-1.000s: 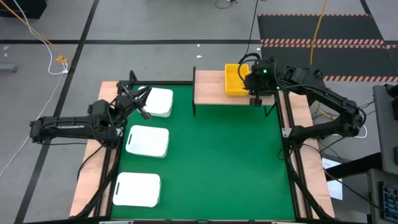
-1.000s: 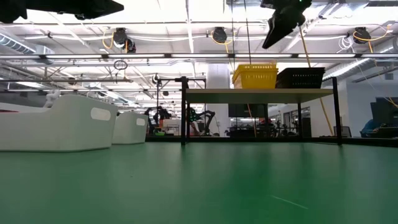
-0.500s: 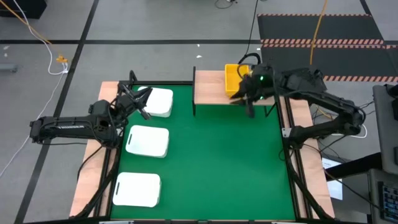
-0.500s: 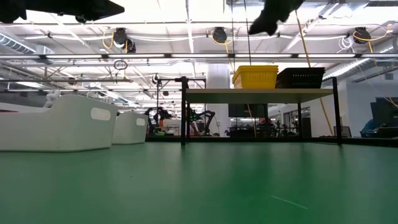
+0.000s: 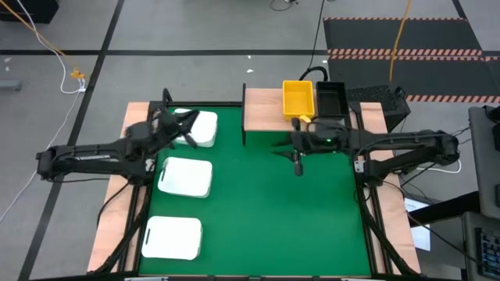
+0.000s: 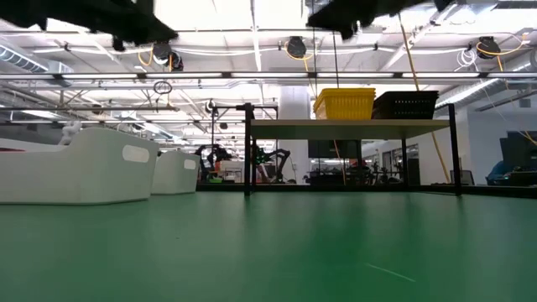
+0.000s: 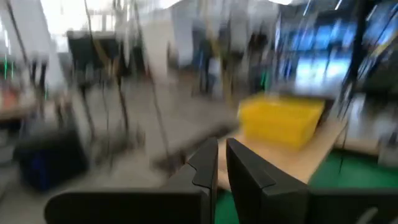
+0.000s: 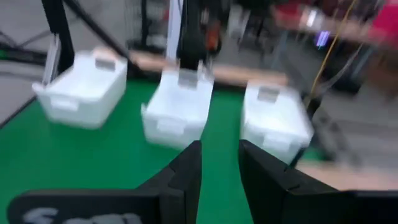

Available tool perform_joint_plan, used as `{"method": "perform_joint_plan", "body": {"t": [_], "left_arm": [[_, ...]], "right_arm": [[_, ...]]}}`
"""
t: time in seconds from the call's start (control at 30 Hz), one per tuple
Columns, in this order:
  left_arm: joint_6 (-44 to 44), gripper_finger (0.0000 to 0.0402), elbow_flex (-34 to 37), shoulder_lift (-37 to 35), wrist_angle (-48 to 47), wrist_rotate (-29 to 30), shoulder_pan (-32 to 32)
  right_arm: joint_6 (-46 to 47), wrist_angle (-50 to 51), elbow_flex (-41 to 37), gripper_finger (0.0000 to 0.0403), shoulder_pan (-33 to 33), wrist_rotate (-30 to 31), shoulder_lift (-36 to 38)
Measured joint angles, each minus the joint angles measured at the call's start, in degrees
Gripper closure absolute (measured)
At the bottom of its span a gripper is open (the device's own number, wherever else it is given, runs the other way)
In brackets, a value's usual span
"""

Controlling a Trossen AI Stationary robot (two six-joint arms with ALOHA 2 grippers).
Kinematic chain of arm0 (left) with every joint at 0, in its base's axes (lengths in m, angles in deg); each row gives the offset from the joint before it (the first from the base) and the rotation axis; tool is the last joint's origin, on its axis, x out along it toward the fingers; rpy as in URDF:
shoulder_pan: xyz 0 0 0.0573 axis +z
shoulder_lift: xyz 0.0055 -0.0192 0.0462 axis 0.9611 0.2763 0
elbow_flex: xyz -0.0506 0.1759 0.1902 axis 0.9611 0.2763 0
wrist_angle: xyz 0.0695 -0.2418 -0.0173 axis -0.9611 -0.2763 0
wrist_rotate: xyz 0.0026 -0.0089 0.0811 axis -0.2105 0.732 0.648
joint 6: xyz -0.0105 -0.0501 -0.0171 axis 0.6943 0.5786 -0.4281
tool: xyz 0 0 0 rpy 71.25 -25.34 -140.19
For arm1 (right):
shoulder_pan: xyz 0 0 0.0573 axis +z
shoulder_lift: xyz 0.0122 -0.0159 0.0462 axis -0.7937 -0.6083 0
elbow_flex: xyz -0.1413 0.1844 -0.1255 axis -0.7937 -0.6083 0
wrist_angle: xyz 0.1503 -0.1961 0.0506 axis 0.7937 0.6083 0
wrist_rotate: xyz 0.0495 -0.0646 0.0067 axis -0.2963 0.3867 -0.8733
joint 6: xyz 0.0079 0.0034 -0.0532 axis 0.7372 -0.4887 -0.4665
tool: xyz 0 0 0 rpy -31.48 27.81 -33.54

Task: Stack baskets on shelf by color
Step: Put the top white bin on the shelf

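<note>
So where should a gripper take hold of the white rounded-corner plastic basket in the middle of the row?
Probably from above, pinching one thin wall of the middle white rounded-corner plastic basket: it sits upright with its open top facing up, apart from its neighbours, and looks too wide to span whole.

White baskets [image 5: 185, 177]: three. Yellow basket [image 5: 298, 98], black basket [image 5: 331, 97]: one each.

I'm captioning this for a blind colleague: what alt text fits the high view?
Seen from above, a yellow basket and a black basket sit side by side on the shelf. Three white baskets line the green table's left edge, the left claw over the farthest, the right claw over open table.
</note>
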Motion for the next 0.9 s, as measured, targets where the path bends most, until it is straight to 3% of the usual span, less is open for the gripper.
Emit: {"method": "perform_joint_plan", "body": {"t": [0.23, 0.53, 0.63, 0.77, 0.9], "left_arm": [[15.95, 0.0340, -15.01, 18.82, -27.38, -0.81, 7.27], [20.93, 0.0192, -28.03, 34.46, -41.12, -18.00, 14.94], [23.04, 0.0159, -30.81, 38.20, -44.47, -19.46, 16.74], [24.56, 0.0157, -33.19, 43.44, -49.80, -19.19, 19.80], [26.06, 0.0177, -33.60, 47.82, -52.43, -19.11, 22.15]], "right_arm": [[-2.82, -9.99, 0.00, 0.0303, 4.49, 1.17, 6.60], [2.97, -2.89, -1.71, 0.0303, 7.46, 1.27, 12.41], [3.22, -5.48, -5.75, 0.0303, 8.06, 1.65, 14.05], [2.78, -8.18, -7.80, 0.0303, 8.10, 6.67, 18.07], [2.74, -8.12, -9.80, 0.0303, 8.08, 7.29, 22.26]]}}
